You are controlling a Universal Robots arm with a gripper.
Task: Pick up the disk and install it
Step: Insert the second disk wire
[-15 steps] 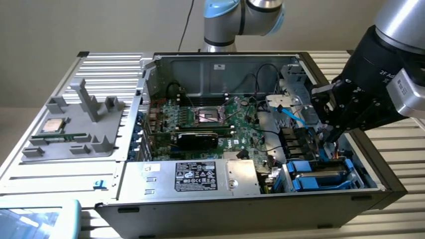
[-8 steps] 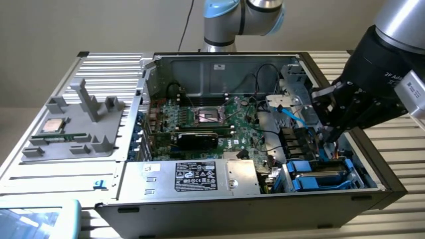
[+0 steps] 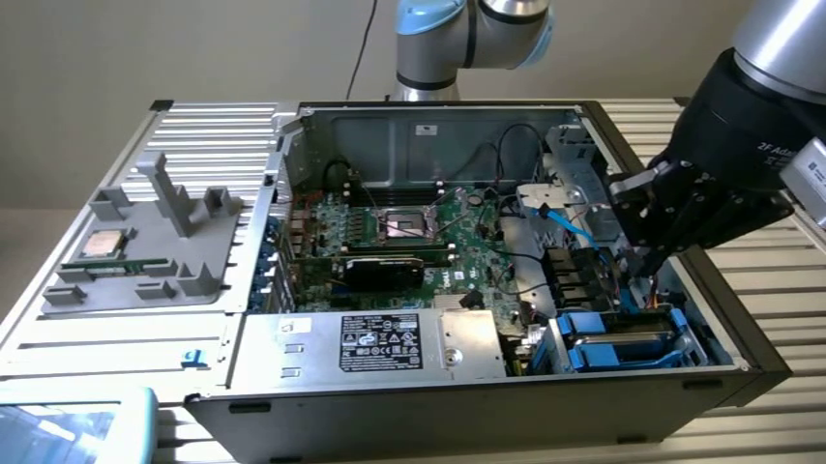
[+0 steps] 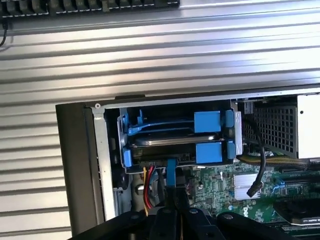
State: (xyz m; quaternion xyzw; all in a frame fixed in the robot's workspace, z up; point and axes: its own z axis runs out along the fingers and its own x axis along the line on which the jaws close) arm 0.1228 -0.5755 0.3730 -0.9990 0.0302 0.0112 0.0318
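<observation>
Already the disk sits inside the open computer case, in the drive bay at the corner nearest the exterior view's lower right. It stands on edge in its blue carrier frame, with its long axis running across the bay between the two blue end pieces; in the wrist view its dark edge shows between an upper and a lower blue tab. A thin blue cable runs from the middle of the case down toward the bay.

The gripper hangs just above the bay, beside the case's side wall, with its jaws shut and nothing visibly held between them.

The case lies on its side on a table of ribbed, pale metal slats, before a plain beige wall. Inside the case, the green motherboard fills the middle, and a silver power-supply box with a black label lies along the near edge, just beside the bay. Black cables loop over the board toward the bay.

Well apart, at the exterior view's left, a grey fixture tray carries upright holders and a small square CPU chip. A light blue object sits at the lower left corner.
</observation>
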